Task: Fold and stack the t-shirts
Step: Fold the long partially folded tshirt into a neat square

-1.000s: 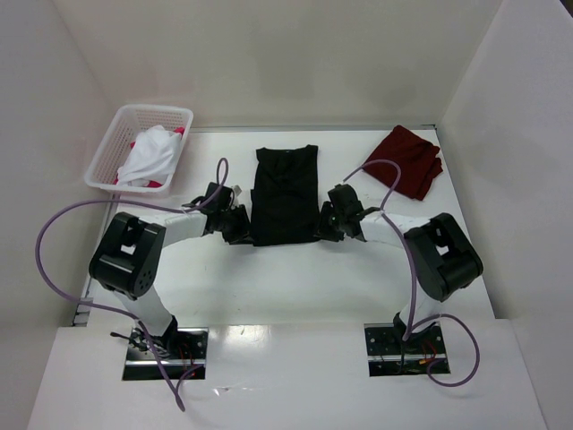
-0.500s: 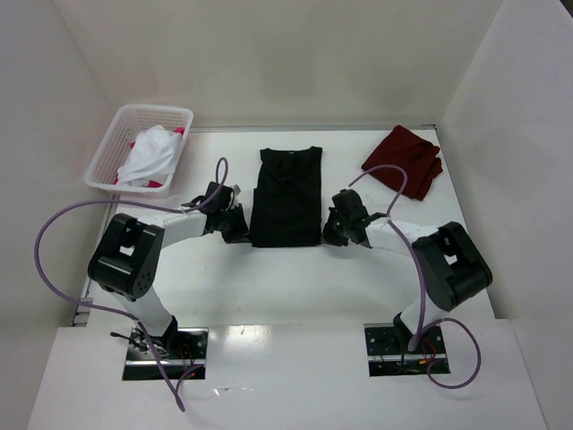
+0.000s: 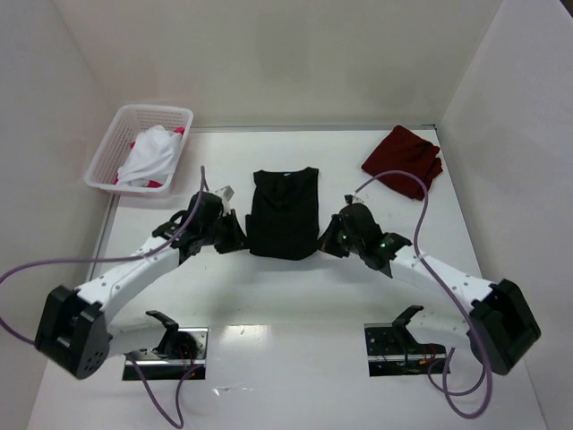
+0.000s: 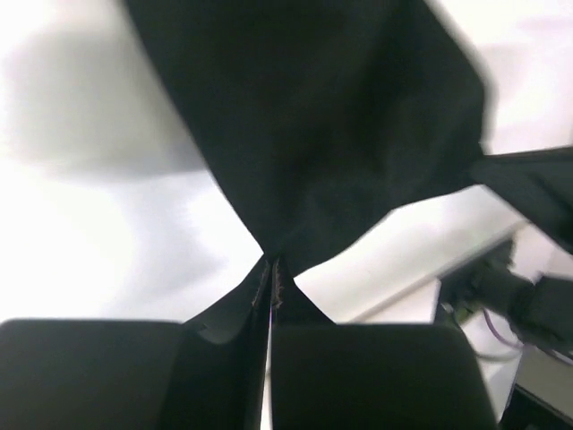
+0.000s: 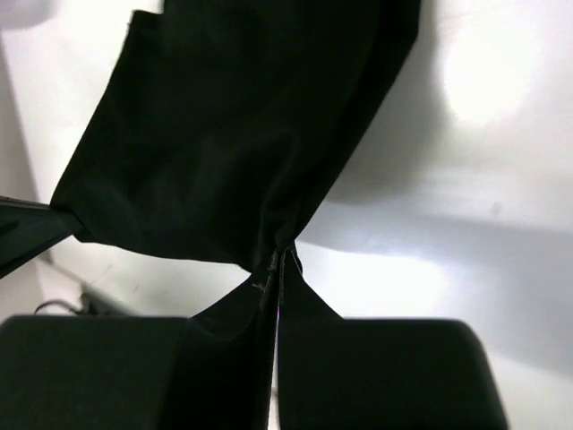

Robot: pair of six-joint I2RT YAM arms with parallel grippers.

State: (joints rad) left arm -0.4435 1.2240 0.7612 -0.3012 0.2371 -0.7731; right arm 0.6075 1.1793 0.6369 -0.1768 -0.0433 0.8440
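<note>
A black t-shirt [image 3: 285,210], folded into a long strip, hangs lifted over the table's middle with its neck label at the far end. My left gripper [image 3: 240,240] is shut on its near left corner, and the cloth [image 4: 304,134] spreads out from the pinched tips in the left wrist view. My right gripper [image 3: 328,240] is shut on its near right corner, seen as dark cloth [image 5: 242,152] in the right wrist view. A folded dark maroon t-shirt [image 3: 405,160] lies at the back right. White and pink-red shirts [image 3: 150,158] lie in the basket.
A white plastic lattice basket [image 3: 112,148] stands at the back left corner. White walls close in the table on the left, back and right. Purple cables loop from both arms. The arm bases sit at the near edge.
Both arms have stretched out and raised, lifting the near end of the black t-shirt off the table and pulling it slightly toward the near side. The shirt now looks shorter.
</note>
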